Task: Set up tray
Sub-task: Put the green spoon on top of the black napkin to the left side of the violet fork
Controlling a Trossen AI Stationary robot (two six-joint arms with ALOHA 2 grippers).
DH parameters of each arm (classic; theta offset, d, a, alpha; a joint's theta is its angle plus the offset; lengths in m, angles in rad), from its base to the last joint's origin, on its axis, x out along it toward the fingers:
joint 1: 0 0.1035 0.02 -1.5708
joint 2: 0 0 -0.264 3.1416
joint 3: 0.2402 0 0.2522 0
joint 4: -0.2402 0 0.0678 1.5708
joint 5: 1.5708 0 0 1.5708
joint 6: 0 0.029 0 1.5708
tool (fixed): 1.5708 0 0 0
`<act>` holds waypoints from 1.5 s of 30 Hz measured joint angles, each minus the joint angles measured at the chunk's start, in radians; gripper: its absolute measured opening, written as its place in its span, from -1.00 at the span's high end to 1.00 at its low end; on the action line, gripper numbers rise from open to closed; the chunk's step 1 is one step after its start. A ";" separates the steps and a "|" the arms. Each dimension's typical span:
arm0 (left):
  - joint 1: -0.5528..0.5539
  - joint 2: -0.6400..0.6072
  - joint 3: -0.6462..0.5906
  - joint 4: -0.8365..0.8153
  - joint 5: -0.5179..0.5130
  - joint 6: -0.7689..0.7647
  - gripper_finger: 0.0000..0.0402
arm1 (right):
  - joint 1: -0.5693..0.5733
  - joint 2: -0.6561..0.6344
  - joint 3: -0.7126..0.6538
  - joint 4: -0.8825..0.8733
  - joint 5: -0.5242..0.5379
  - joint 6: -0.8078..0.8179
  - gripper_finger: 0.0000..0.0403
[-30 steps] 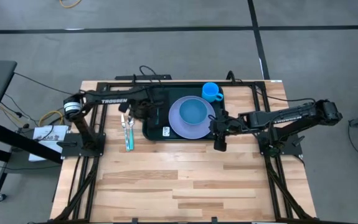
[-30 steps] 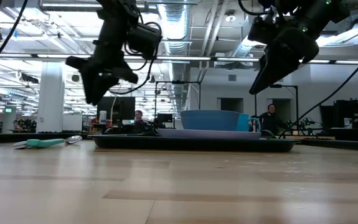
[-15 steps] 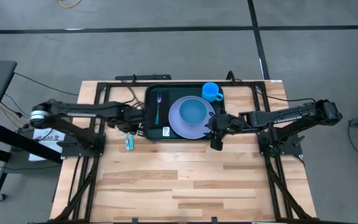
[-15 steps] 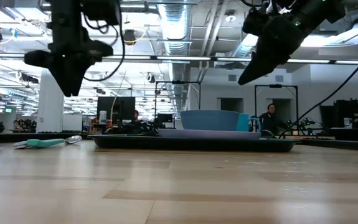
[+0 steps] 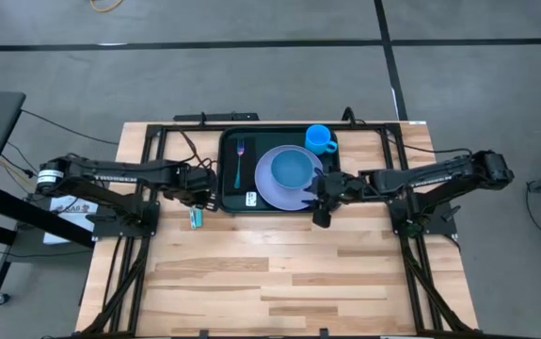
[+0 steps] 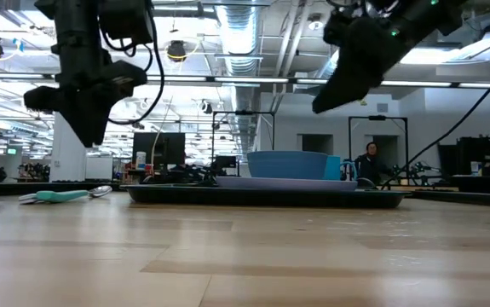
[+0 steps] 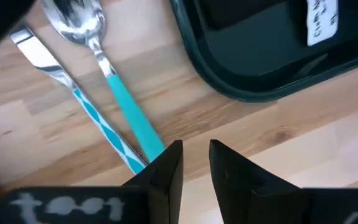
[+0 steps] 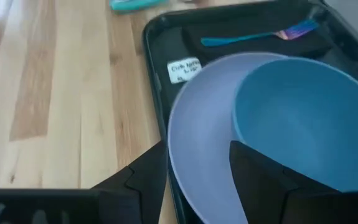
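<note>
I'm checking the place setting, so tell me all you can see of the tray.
The tray is a dark green-black rectangle, plastic by its look, with rounded corners and a raised rim. It lies flat at the table's far middle, holding a lavender plate with a blue bowl, a blue cup, a fork and a white label.

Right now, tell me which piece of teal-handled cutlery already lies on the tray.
The fork: it lies on the tray, left of the lavender plate. The spoon and knife lie on the wooden table outside it.

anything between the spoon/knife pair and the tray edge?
Nothing: the left wrist view shows bare wood between the spoon, the knife and the tray rim. The left gripper hovers empty over the handles.
</note>
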 joint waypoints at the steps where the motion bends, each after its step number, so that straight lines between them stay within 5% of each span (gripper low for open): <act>1: 0.000 0.001 -0.007 0.002 0.004 -0.001 0.67 | 0.000 0.010 -0.001 0.007 -0.001 -0.001 0.19; 9: 0.005 0.000 -0.047 -0.004 0.014 -0.029 0.67 | -0.007 0.100 0.004 0.031 -0.002 -0.033 0.19; 28: 0.230 0.001 -0.072 0.000 -0.013 0.010 0.58 | -0.006 0.116 0.034 0.022 -0.001 -0.061 0.19; 45: 0.305 0.174 -0.072 0.083 0.004 0.115 0.41 | -0.006 0.115 0.034 0.022 -0.001 -0.070 0.19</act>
